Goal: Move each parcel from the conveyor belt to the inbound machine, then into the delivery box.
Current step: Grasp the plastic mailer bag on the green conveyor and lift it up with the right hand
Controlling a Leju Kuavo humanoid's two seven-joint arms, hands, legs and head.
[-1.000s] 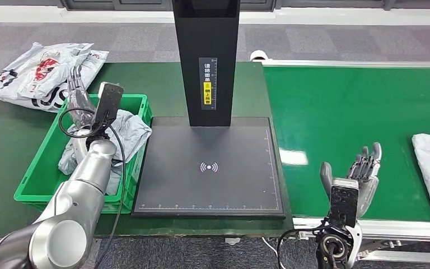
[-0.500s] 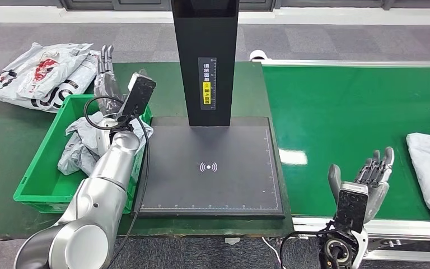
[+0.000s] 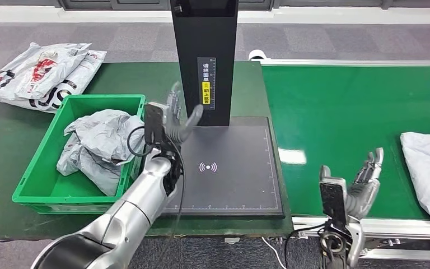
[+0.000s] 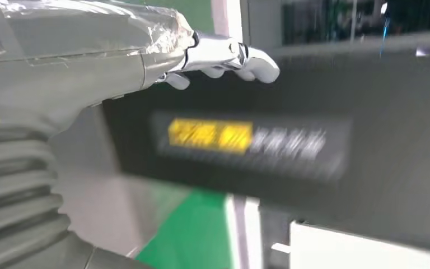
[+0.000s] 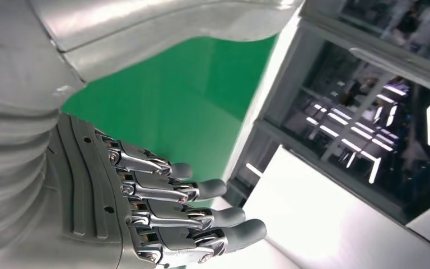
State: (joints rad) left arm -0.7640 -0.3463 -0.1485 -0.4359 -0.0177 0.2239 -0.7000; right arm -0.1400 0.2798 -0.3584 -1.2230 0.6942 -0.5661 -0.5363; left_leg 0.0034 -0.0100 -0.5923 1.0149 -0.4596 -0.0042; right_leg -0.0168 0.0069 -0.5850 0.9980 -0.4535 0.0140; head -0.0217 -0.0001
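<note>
Over belt (image 3: 336,106), empty spread-fingered R hand (image 3: 364,185) should reach for white parcel (image 3: 428,168) w/ a firm grip; L hand (image 3: 174,117) empty too.

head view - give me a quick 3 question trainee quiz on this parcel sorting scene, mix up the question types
1. True or false: the left hand holds a parcel.
2. Where does the grey parcel lie? A) on the scanner plate B) in the green crate C) on the conveyor belt
3. Fill in: the white parcel on the belt lies nearest the robot's ____ hand.

Key: 1 false, it is empty with fingers apart; 2 B; 3 right.
</note>
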